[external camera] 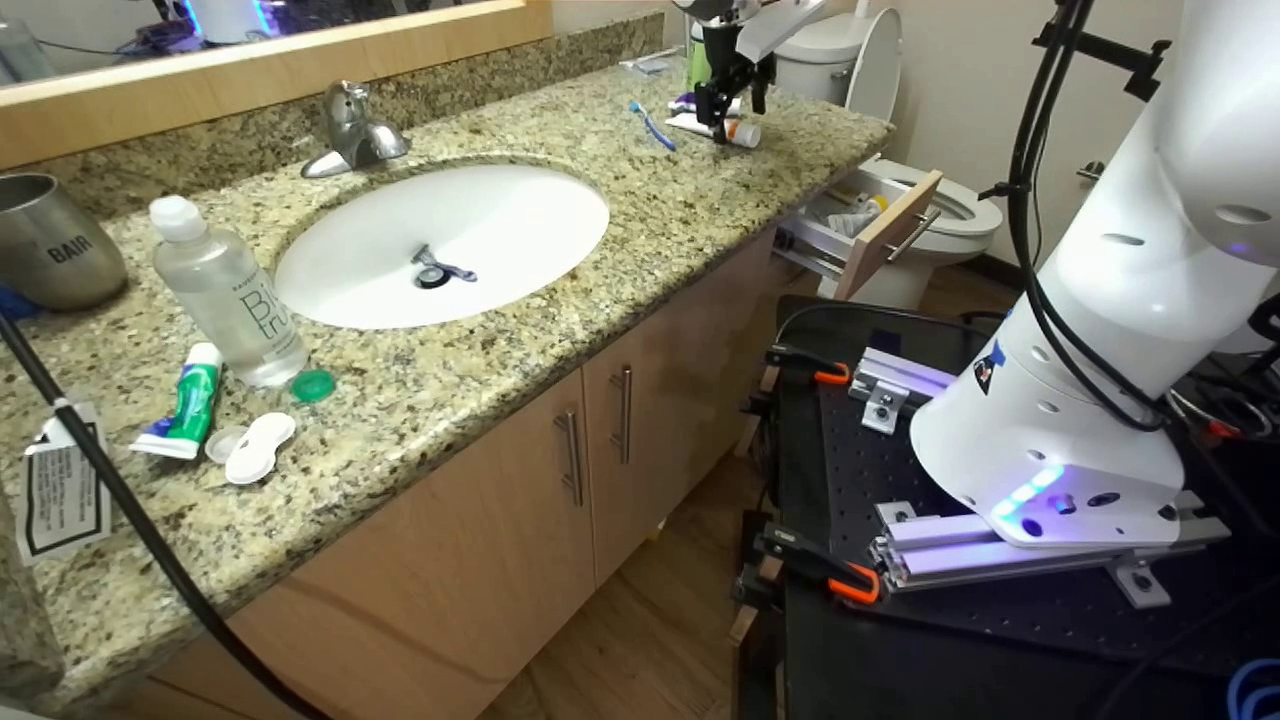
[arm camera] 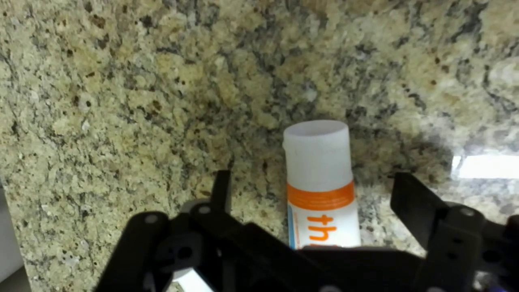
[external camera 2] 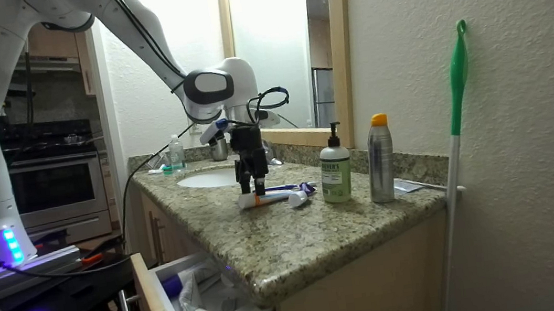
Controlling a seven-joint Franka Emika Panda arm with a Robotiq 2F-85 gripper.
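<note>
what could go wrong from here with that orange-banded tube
The open gripper straddles the orange-banded tube near its round cap, so the tube might roll or slip as the jaws close. The neighbouring purple tube could get nudged. If dropped past the counter edge, something could land in the open drawer.

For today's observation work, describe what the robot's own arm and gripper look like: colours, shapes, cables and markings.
The arm is white, with thick rounded segments and a dark-rimmed oval cap near its far end. Black cables run along it. Its base carries a segmented blue light strip and a small black-and-white marking. The gripper is black and angular, with two blocky fingers.
</note>
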